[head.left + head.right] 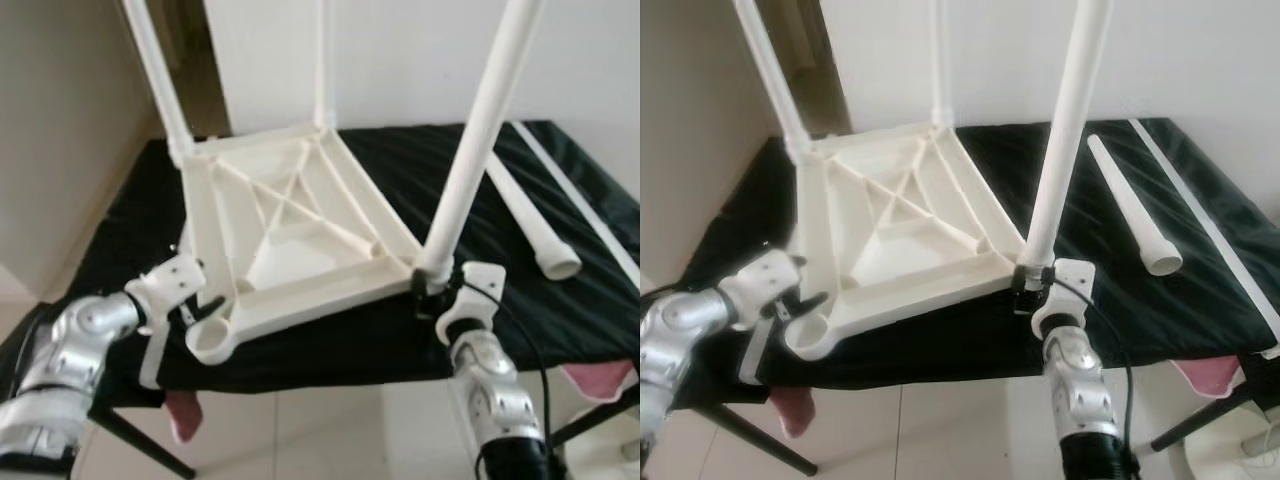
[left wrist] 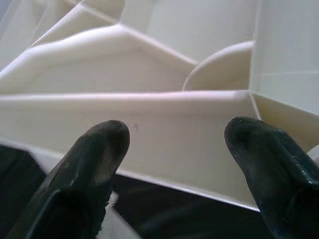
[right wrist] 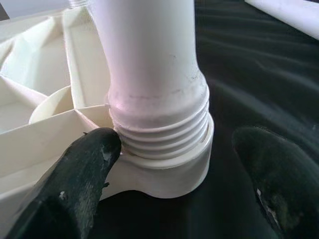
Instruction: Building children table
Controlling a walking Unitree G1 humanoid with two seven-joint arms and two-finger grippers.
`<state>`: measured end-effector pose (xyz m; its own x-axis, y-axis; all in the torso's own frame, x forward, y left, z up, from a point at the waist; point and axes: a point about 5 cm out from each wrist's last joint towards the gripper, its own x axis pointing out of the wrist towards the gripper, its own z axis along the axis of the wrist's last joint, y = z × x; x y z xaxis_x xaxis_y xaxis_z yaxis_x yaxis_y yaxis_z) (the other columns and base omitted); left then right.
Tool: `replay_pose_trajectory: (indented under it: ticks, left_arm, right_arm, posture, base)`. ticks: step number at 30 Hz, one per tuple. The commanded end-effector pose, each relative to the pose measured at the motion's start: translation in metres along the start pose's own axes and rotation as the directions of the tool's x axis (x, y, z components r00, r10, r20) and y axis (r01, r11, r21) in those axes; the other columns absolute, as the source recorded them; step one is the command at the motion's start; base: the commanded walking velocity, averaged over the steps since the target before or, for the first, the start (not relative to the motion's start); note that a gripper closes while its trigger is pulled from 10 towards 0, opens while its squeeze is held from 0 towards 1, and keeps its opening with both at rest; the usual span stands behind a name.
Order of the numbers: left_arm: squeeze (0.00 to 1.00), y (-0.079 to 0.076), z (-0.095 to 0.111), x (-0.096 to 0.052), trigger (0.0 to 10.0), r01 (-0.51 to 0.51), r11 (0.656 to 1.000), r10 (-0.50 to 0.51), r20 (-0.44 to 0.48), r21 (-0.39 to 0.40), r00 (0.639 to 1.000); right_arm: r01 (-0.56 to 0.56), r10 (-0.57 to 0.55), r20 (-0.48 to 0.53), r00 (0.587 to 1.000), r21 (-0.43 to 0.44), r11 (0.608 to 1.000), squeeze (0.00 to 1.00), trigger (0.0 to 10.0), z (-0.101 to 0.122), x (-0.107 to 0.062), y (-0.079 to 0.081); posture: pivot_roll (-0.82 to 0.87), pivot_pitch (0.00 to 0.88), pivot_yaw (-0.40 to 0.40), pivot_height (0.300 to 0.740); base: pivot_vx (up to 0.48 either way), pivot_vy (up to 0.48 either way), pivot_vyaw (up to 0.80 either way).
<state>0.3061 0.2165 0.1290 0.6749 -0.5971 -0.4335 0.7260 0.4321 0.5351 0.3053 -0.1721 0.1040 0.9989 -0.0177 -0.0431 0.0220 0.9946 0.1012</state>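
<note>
Screwing in leg three on the upturned children's table!

Tabletop lies upside down on the black cloth, three legs up; the near-right leg shows threads above its socket, so likely not fully seated. Right gripper brackets that base, fingers apart. Left gripper, also spread, faces the left rim beside the empty near-left socket. Fourth leg lies loose, far right. That socket sits just inside the near edge; open cloth remains on the right.

black cloth over a work table, white wall, pale tiled floor
</note>
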Motion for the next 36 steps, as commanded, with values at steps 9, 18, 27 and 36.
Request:
replay_pose_trajectory:
  ticks: [9, 18, 27, 36]
  left_arm:
    - [0.00, -0.059, 0.023, 0.001, 10.0, 0.468, 0.883, -0.461, 0.105, -0.042, 0.881]
    - [0.00, -0.086, 0.070, 0.024, 10.0, 0.422, 0.905, -0.397, 0.256, -0.049, 0.881]
    - [0.00, -0.066, 0.072, 0.031, 10.0, 0.242, 0.963, -0.210, 0.232, -0.116, 0.950]
    - [0.00, -0.042, 0.070, 0.024, 10.0, 0.148, 0.962, -0.076, 0.292, -0.230, 0.953]
  right_arm:
    - [-0.085, 0.083, -0.049, 0.995, -0.047, 0.995, 0.00, 10.0, -0.006, 0.019, 0.002]
    - [-0.148, 0.148, -0.014, 0.989, -0.059, 0.987, 0.00, 10.0, 0.003, 0.040, 0.014]
    - [-0.151, 0.152, 0.014, 0.988, -0.065, 0.986, 0.00, 10.0, 0.003, 0.044, 0.015]
    - [-0.081, 0.083, 0.055, 0.995, -0.045, 0.996, 0.00, 10.0, 0.004, 0.038, 0.002]
  posture:
    - [0.00, 0.000, 0.022, 0.740]
    - [0.01, 0.012, 0.024, 0.740]
    - [0.02, 0.034, 0.028, 0.740]
    - [0.01, 0.046, 0.031, 0.740]
  base:
    - [0.000, 0.000, 0.00]
    - [0.000, 0.000, 0.00]
    - [0.000, 0.000, 0.00]
    - [0.000, 0.000, 0.00]
